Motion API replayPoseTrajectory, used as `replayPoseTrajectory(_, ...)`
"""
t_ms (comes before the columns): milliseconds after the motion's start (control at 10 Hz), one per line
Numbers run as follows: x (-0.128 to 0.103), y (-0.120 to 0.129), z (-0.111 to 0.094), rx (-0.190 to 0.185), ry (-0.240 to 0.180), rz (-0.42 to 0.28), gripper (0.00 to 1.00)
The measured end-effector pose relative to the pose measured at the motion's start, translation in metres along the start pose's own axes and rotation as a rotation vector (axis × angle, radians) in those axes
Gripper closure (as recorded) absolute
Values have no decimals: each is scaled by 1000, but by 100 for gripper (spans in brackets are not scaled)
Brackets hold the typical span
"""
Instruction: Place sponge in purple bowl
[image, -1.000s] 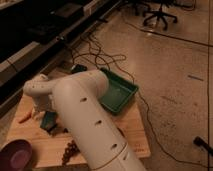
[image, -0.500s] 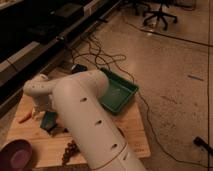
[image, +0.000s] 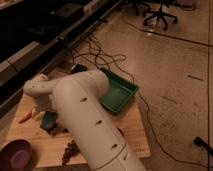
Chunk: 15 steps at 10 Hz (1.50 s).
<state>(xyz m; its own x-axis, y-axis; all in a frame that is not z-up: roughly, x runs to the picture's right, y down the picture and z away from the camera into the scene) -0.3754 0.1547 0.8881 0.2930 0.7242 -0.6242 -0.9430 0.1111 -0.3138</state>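
Note:
My white arm (image: 85, 115) fills the middle of the camera view and bends down to the left over a wooden table (image: 132, 130). The gripper (image: 44, 113) hangs at the table's left part, right over the teal-green sponge (image: 47, 118). Its jaws stand open around the sponge, which still lies on the wood. The purple bowl (image: 17, 154) sits at the table's near left corner, a short way in front of the sponge, and nothing shows inside it.
A large green tray (image: 120, 92) lies on the table's far right corner. An orange item (image: 25, 117) lies left of the sponge, and a dark cluster of small things (image: 70, 148) sits near the front edge. Cables (image: 95, 52) trail over the floor behind.

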Motion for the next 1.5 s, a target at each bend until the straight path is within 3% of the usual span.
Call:
replayPoseTrajectory(1000,0,0,0,0,1,1,21)
replayPoseTrajectory(1100,0,0,0,0,1,1,25)
replayPoseTrajectory(1500,0,-4,-1,6,4,5,66)
